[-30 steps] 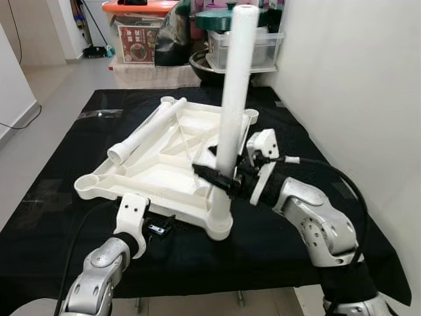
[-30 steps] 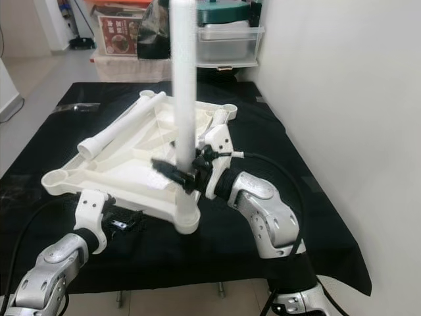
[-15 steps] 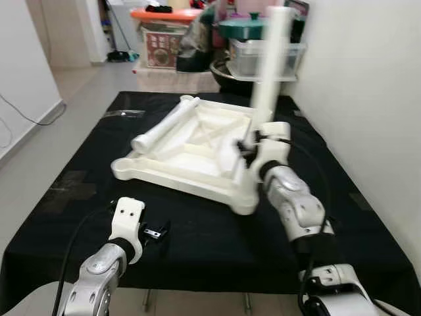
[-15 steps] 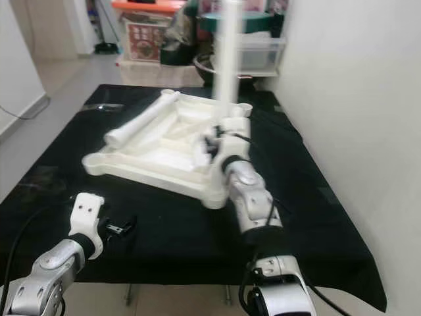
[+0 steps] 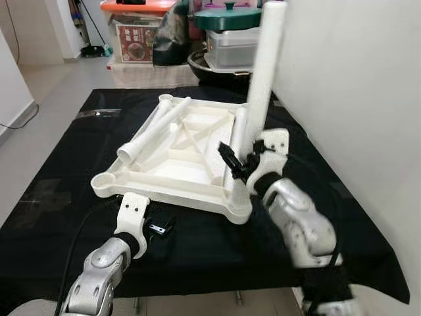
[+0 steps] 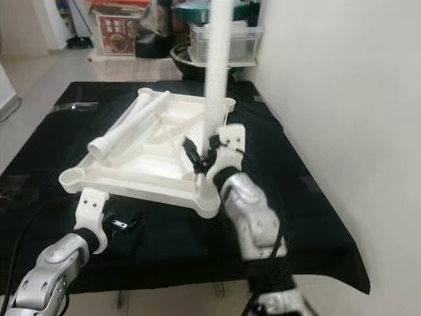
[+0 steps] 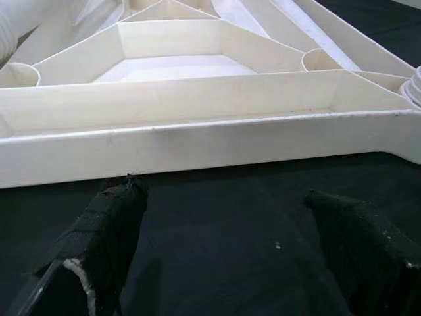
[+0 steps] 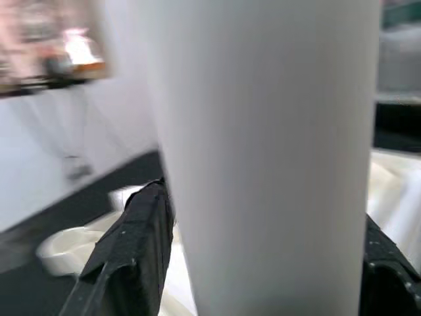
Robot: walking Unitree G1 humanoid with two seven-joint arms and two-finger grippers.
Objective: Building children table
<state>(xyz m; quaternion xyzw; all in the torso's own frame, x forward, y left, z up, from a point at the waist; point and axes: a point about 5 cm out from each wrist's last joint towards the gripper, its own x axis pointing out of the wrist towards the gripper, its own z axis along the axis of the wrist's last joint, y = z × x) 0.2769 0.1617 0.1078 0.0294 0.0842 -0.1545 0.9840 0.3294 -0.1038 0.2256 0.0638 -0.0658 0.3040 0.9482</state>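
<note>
Head stereo pair down on one tabletop (image 5: 164, 171) — wrist cameras close along their fingers (image 7: 105, 230)

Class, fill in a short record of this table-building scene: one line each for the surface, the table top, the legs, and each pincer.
Surface: black cloth
Table top: white, upside down, ribs showing
Upright leg: white tube standing in the near right corner socket
Loose leg: white tube lying across the table top
Right pincer: open around the upright leg, low down
Left pincer: open, on the cloth just before the table top's near edge
</note>
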